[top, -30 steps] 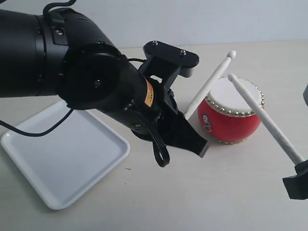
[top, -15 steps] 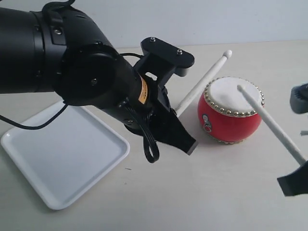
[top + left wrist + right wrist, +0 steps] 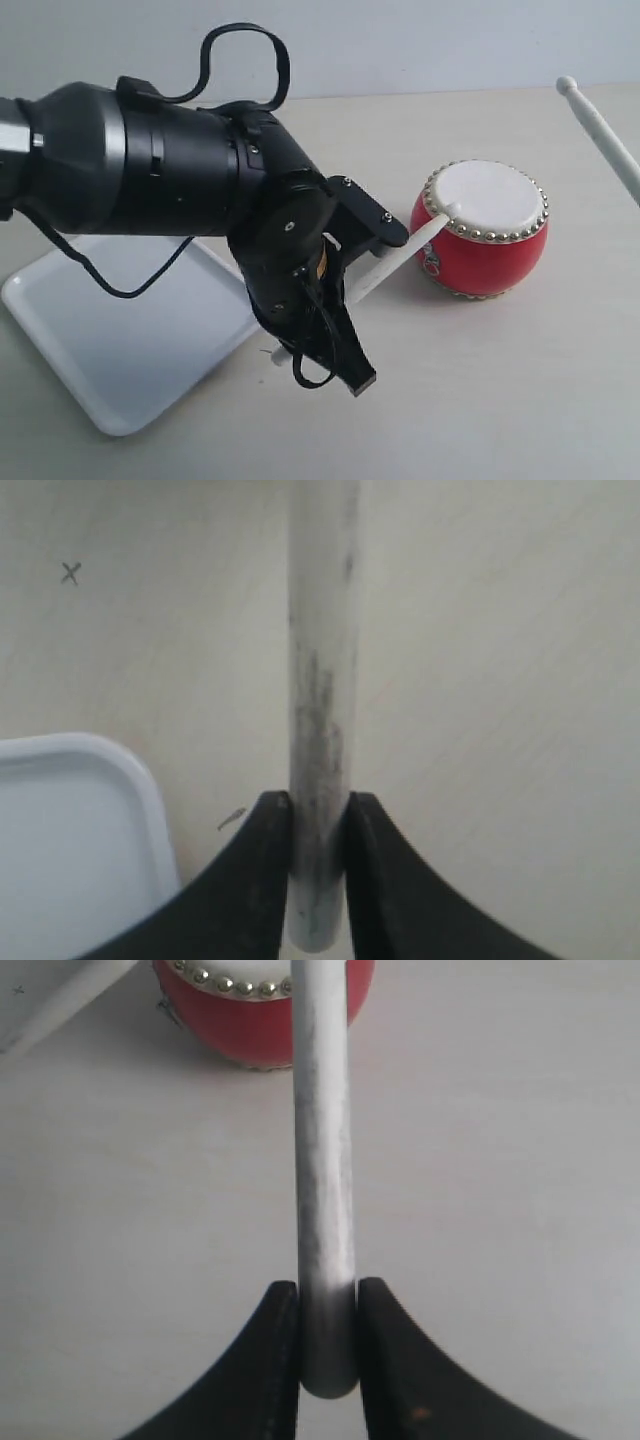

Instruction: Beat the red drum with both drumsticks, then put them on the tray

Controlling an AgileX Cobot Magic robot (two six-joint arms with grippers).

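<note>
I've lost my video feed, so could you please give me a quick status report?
Left hand shut on left drumstick, tip at rim of red drum. Right hand shut on right drumstick, held high. Nothing blocking.

left arm [image 3: 150, 185]: glossy black | black cable loop [image 3: 241, 27] | orange label [image 3: 320, 263] | black fingers [image 3: 250, 880]

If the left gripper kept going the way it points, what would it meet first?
Most likely the table top: the left gripper points nearly straight down, not along its drumstick, whose tip sits at the drum's top edge.
</note>
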